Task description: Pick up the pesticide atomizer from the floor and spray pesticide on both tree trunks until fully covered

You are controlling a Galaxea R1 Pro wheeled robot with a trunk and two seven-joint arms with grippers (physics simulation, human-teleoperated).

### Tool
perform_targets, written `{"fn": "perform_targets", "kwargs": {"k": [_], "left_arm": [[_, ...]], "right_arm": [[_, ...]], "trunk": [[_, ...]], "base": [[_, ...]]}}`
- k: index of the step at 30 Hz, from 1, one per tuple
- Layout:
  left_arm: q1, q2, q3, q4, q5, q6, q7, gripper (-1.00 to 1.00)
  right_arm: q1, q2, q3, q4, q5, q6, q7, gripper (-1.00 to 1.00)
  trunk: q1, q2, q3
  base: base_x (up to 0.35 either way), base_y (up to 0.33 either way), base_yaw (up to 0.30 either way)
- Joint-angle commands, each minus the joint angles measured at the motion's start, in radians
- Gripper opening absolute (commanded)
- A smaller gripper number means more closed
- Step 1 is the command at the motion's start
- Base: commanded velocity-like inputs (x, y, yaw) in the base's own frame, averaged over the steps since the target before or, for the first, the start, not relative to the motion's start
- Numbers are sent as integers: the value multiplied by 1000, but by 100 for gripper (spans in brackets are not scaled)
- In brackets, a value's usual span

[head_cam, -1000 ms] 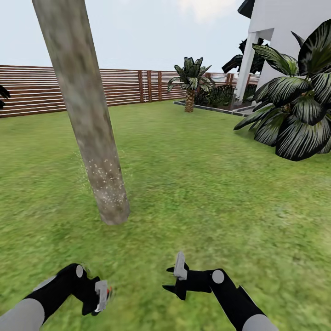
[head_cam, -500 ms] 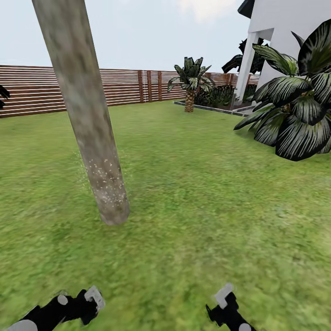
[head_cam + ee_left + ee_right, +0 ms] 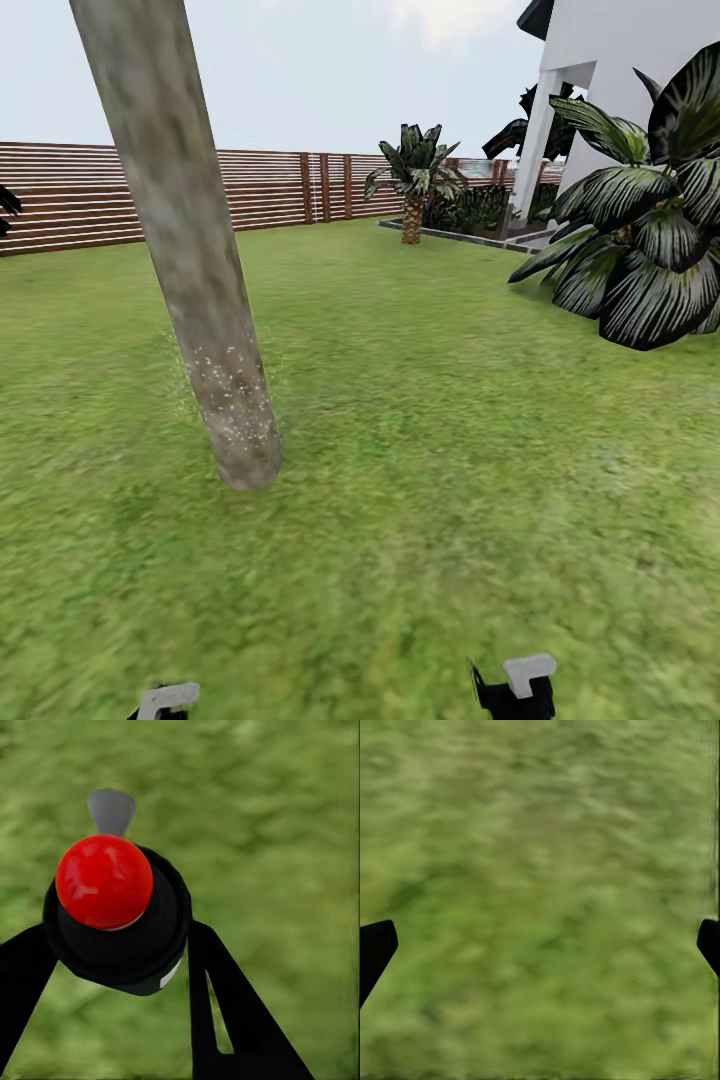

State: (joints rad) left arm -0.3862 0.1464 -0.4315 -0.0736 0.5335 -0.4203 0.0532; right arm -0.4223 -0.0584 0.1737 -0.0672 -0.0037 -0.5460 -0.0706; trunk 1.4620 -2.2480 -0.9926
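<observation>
Head view: both grippers are cut off at the lower frame edge; only a grey tip and some black of the left gripper (image 3: 168,700) and of the right gripper (image 3: 527,677) show.

Left wrist view: the atomizer (image 3: 116,919) sits clamped between the two black fingers (image 3: 225,1012), touching them. Its red cap faces the camera, so its long axis probably runs along the fingers, toward the lawn (image 3: 285,832); the black body shows end-on.

Right wrist view: fingertips (image 3: 375,949) stand wide apart, over grass.

The mottled trunk (image 3: 185,250) leans, with white pesticide specks (image 3: 225,385) near its base.
</observation>
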Motion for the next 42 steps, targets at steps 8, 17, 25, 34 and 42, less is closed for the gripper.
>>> {"fn": "perform_targets", "kwargs": {"k": [8,17,25,34,42], "left_arm": [[22,4,-1,-1,17,-1,0,-100],[24,0,-2,-7,75,-1,2,-100],[24,-1,-1,-7,75,0,2,-100],[24,-1,-1,-4,77,0,2,-100],[24,1,0,-4,79,0,4,-100]], "right_arm": [[3,0,-43,-3,-32,4,2,100],[4,5,-62,-2,-50,2,0,100],[4,11,-62,-2,-50,2,0,100],[4,12,-62,-2,-50,1,0,100],[4,12,-62,0,-50,1,0,100]], "trunk": [[0,0,0],[0,0,7],[0,0,12],[0,0,16],[0,0,16]], "base": [[-64,0,15],[-227,0,243],[-1,0,261],[0,0,274],[-203,-100,277]]}}
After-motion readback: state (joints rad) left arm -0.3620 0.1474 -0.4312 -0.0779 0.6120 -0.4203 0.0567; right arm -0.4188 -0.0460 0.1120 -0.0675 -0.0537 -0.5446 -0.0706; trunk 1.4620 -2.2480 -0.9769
